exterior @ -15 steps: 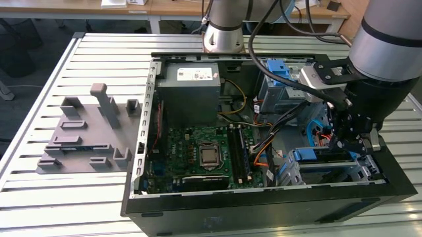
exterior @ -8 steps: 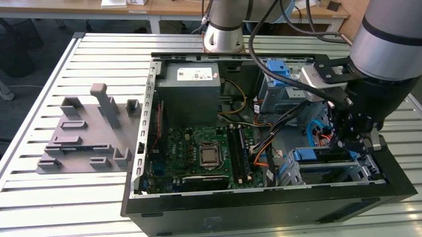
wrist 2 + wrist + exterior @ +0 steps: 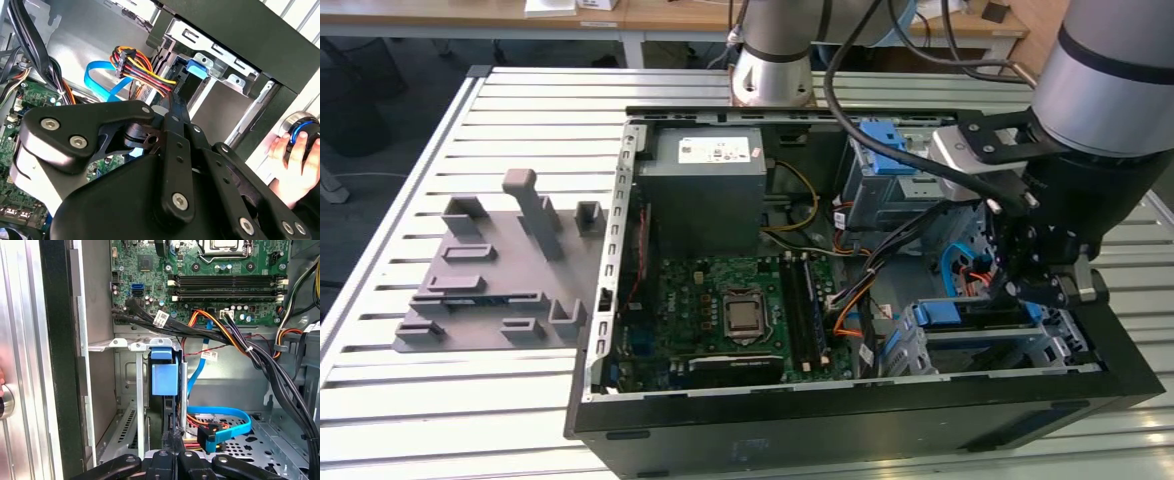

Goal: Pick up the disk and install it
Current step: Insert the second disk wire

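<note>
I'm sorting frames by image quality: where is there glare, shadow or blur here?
Exterior view: even daylight, bright sheen on the slatted table, the case's front corner under the gripper in shadow. Second wrist view: the gripper linkage looms close and dark, and a hand at the edge looks washed out. First wrist view: the motherboard is sharp, with glare on the metal panel.

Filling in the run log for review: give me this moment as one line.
stage: install | gripper: shut, at drive bay | disk: in bay, blue carrier end showing | seated: cannot tell
</note>
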`<move>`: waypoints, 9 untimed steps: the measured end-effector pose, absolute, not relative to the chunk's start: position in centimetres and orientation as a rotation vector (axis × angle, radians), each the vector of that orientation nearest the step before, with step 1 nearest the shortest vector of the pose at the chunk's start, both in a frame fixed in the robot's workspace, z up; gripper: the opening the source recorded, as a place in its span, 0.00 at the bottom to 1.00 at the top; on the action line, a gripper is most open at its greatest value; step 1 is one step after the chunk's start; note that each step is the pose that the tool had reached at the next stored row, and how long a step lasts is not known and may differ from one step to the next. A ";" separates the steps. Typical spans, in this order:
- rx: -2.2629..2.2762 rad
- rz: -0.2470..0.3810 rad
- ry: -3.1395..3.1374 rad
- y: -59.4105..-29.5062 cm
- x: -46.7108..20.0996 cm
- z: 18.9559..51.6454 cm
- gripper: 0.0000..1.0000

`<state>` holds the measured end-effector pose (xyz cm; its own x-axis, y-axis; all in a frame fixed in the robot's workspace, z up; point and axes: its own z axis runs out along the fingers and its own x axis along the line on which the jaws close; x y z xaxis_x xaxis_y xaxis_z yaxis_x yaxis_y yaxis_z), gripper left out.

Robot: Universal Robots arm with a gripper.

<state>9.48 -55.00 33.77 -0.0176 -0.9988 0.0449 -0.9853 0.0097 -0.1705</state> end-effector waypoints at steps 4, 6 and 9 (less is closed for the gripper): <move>-2.138 -0.235 2.168 -55.0 9.5 34.1 0.11; -2.139 -0.234 2.168 -55.0 9.5 34.2 0.11; -2.143 -0.227 2.172 -55.0 9.5 34.3 0.11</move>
<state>9.53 -55.00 34.26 -0.0171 -0.9988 0.0452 -0.9866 0.0095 -0.1627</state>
